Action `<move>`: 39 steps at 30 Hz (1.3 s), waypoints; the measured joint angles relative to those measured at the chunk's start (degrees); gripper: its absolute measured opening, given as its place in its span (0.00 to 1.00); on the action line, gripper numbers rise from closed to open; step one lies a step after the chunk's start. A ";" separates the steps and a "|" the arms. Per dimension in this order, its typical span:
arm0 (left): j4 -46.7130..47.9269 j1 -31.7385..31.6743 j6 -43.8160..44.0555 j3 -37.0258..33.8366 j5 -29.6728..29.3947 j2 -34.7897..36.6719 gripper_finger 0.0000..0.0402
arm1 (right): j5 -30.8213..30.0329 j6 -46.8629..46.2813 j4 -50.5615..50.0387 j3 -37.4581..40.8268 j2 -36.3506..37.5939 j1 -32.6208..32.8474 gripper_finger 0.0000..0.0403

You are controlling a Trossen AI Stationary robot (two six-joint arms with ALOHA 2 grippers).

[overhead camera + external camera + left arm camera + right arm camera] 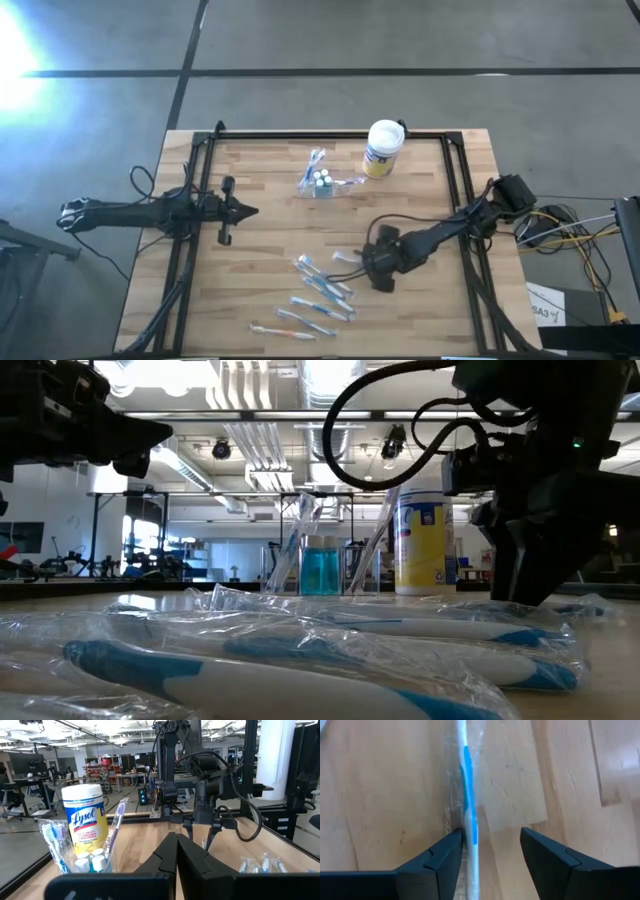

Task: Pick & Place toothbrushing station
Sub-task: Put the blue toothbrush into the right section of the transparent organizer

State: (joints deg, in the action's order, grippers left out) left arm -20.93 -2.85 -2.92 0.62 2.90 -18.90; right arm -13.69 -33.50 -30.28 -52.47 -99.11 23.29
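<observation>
Toothbrushing station [321,183]: clear holder, upright at the worktop's [260,290] far middle, beside the white canister [382,148]. Right end effector [491,851]: fingers apart, straddling a wrapped toothbrush [468,815] lying flat. Left end effector [176,855]: closed, empty, above the left side.

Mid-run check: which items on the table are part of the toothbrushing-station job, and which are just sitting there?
In the job:
- toothbrushing station, clear holder with brushes and small bottles
- wrapped toothbrushes on the near side
- right gripper, open, low over one wrapped toothbrush
- left gripper, shut, waiting at the left

Lying about:
- white canister, yellow label, beside the station
</observation>
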 joint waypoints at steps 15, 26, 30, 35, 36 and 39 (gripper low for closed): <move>0.50 -0.01 0.09 0.00 0.01 0.00 0.02 | 0.18 6.70 1.18 -5.71 -0.47 -0.28 0.46; 0.68 0.00 0.15 0.00 0.02 -0.20 0.05 | 4.47 5.63 0.86 -7.75 -7.62 -2.88 0.45; 1.02 0.00 0.21 0.00 0.02 -0.36 0.05 | 4.94 5.62 0.60 -7.74 -7.48 -3.28 0.37; 1.03 0.00 0.38 0.00 0.02 -0.50 0.03 | 5.24 6.91 -1.03 -6.74 -3.77 -3.38 0.13; 1.05 -0.02 0.42 0.00 0.02 -0.50 0.03 | 5.42 7.17 -0.84 -6.63 -2.60 -3.44 0.07; 1.24 -0.02 0.46 0.00 0.04 -0.59 0.02 | 5.03 7.09 -2.24 -5.92 1.40 -3.47 0.04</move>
State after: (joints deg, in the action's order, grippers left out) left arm -19.69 -2.87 -2.46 0.62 2.94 -19.49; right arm -8.67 -26.41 -32.53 -58.39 -97.71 19.82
